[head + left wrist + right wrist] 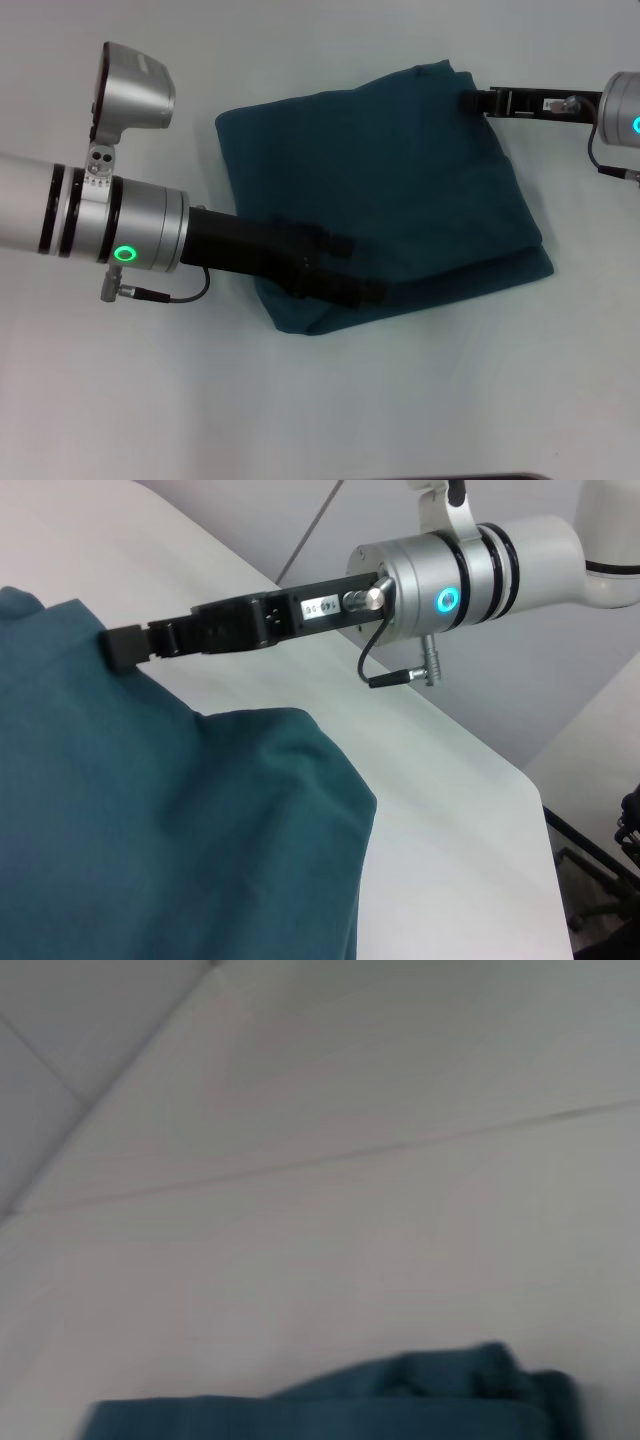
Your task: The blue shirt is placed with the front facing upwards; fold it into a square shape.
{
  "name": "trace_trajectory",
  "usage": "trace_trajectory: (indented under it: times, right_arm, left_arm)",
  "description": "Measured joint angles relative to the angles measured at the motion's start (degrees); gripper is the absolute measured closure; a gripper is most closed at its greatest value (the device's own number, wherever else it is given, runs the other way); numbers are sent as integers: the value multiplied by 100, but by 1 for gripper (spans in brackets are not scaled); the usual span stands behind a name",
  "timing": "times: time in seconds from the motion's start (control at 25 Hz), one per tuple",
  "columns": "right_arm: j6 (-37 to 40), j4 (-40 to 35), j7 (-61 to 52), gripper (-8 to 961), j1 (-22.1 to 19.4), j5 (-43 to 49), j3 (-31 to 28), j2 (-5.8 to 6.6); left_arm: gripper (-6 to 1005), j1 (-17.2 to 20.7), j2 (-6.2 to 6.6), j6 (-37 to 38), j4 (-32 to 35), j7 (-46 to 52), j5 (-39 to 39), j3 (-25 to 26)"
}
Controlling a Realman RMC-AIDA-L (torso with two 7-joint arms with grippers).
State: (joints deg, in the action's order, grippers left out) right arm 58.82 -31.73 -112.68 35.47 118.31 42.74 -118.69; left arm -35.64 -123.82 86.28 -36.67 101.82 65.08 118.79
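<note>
The blue shirt [380, 190] lies folded into a rough square in the middle of the white table, plain cloth facing up with no lettering showing. A lower layer sticks out along its near right edge. My left gripper [362, 268] lies over the shirt's near left corner, open, its two black fingers spread above the cloth. My right gripper [468, 100] reaches in from the right and is shut on the shirt's far right corner. The left wrist view shows that right gripper [120, 648] pinching the edge of the shirt [150, 820]. The right wrist view catches only a strip of shirt [400, 1400].
The white table [300, 400] spreads bare around the shirt on all sides. In the left wrist view the table's edge [520, 770] drops off beyond the right arm, with dark floor and black gear past it.
</note>
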Motion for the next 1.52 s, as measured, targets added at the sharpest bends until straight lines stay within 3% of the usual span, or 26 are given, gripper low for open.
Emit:
trace_trajectory:
  times: [0.2, 0.44, 0.6, 0.84, 1.36, 1.52]
  right_arm:
    - [1114, -533, 259, 934, -309, -433, -31, 15]
    - [2129, -604, 171, 935, -502, -402, -21, 279]
    - [2586, -593, 158, 935, -618, -206, -22, 385]
    - [2682, -453, -53, 936, -714, 313, -37, 488]
    - [2531, -455, -407, 937, -1069, 578, -77, 569]
    - [2831, -504, -161, 937, -1198, 546, -534, 575]
  left_arm:
    - [73, 20, 7, 3, -58, 15, 6, 4]
    - [73, 22, 2, -5, -60, 18, 6, 4]
    - [73, 22, 0, -29, -61, 20, 6, 4]
    - [73, 22, -1, -35, -60, 38, 6, 3]
    - [74, 39, -2, -39, -54, 40, 4, 13]
    - [74, 40, 0, -26, -56, 27, 4, 13]
